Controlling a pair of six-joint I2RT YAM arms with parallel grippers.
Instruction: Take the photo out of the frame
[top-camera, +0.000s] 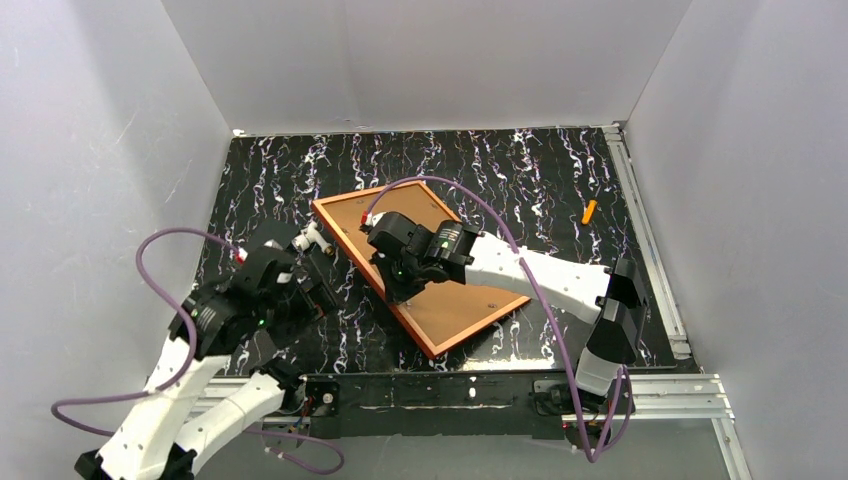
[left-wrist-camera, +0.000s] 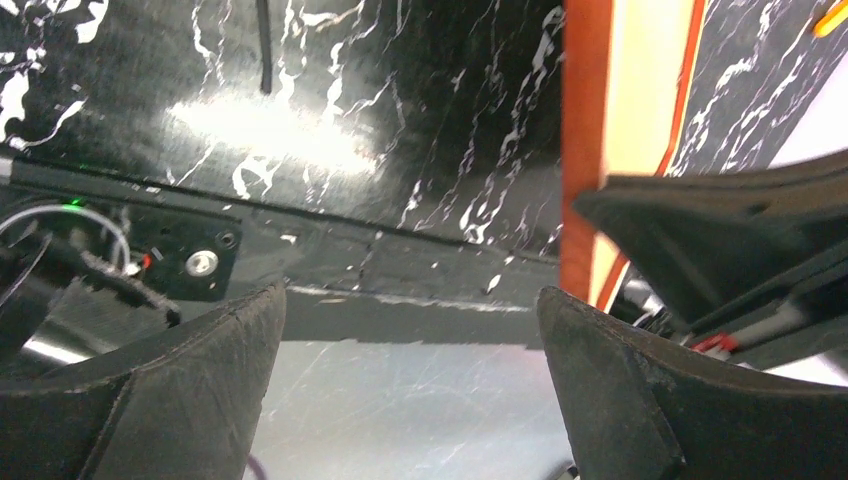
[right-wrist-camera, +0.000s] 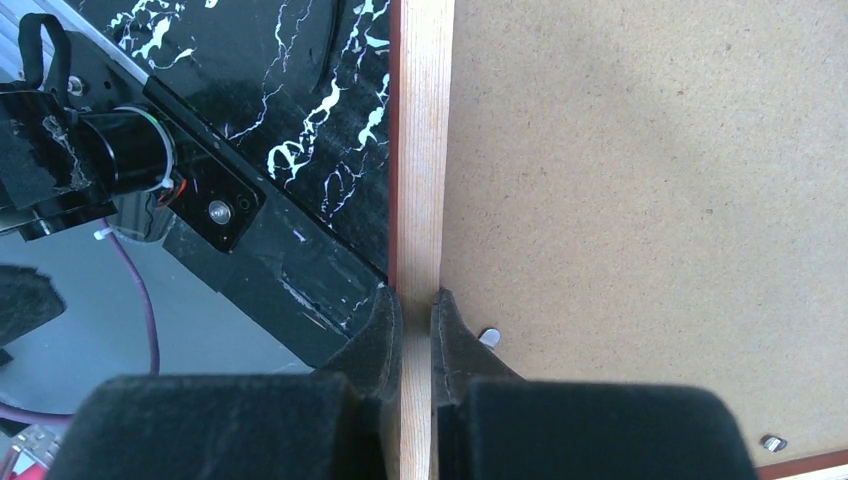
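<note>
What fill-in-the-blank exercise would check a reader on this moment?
The frame lies face ____, the photo's brown back showing.
The right pincer is ____ on the frame's wooden edge.
The left pincer stands ____ beside the frame, holding nothing.
Missing words: down; shut; open.
</note>
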